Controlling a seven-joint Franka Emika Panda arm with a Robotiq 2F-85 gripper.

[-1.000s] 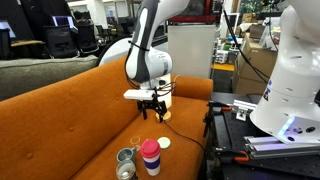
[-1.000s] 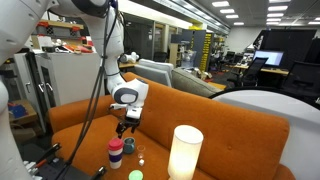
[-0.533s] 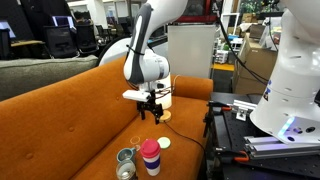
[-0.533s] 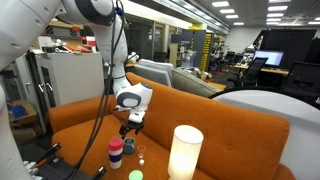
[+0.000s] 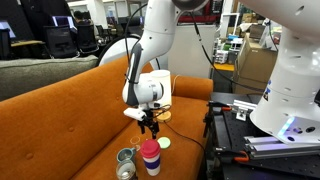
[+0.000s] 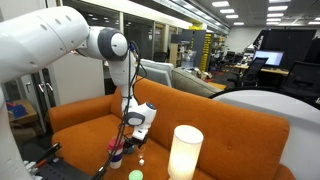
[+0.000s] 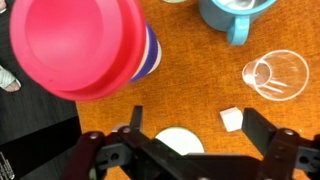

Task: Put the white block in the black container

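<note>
In the wrist view the small white block (image 7: pixel 232 119) lies on the orange couch seat, just inside one finger of my gripper (image 7: pixel 200 130). The gripper is open and empty and hangs low over the seat in both exterior views (image 5: pixel 150 124) (image 6: pixel 131 141). The black container, a low grey-silver cup (image 5: pixel 126 157), sits beside the pink tumbler (image 5: pixel 150 157). In the wrist view a blue handled cup (image 7: pixel 235 15) shows at the top edge. I can make out the block in the second exterior view.
The pink tumbler (image 7: pixel 85 45) stands close by the gripper. A clear glass (image 7: pixel 275 75) lies near the block, and a pale disc (image 7: pixel 175 142) lies between the fingers. A white cylinder (image 6: pixel 186 152) stands in the foreground. Dark equipment (image 5: pixel 240 130) sits past the couch arm.
The arm has come down and forward toward the couch seat. The open gripper now hangs lower, right next to the tumbler and over the block.
</note>
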